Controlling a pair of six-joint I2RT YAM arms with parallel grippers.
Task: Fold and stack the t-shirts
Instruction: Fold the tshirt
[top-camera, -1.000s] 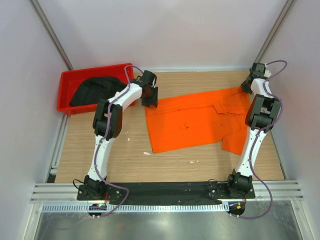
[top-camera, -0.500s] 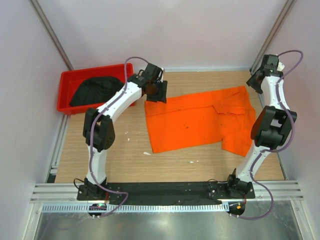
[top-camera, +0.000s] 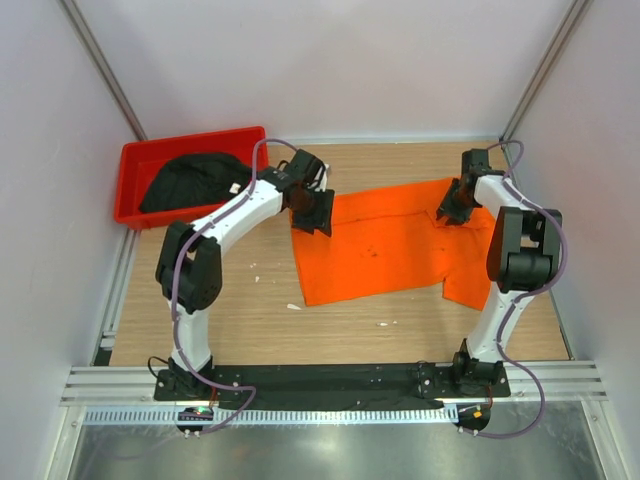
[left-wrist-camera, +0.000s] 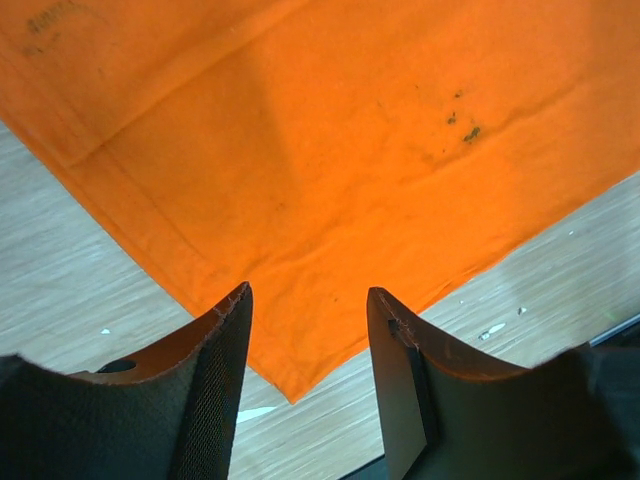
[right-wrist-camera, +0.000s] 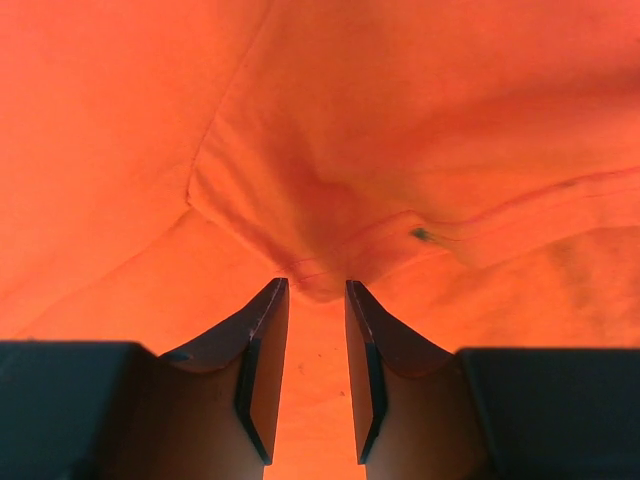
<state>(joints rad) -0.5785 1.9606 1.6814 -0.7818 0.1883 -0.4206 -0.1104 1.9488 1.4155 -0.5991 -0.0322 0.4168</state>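
The orange t-shirt (top-camera: 380, 250) lies spread flat on the wooden table, with a folded sleeve at its right side. The black t-shirt (top-camera: 192, 182) lies bunched in the red bin. My left gripper (top-camera: 318, 214) is at the shirt's far left edge. In the left wrist view it (left-wrist-camera: 308, 300) is open and empty just above a corner of the orange cloth (left-wrist-camera: 330, 180). My right gripper (top-camera: 448, 212) is over the shirt's far right part. In the right wrist view it (right-wrist-camera: 316, 292) is open narrowly, with a raised orange fold (right-wrist-camera: 330, 230) just ahead of the fingertips.
The red bin (top-camera: 190, 138) stands at the far left corner of the table (top-camera: 230, 320). Small white scraps (top-camera: 293, 307) lie on the wood in front of the shirt. White walls and metal frame posts close in the table at the back and sides.
My right gripper has swung in from the far right corner down onto the shirt's far right part. My left gripper has shifted nearer and up, above the shirt's left edge.
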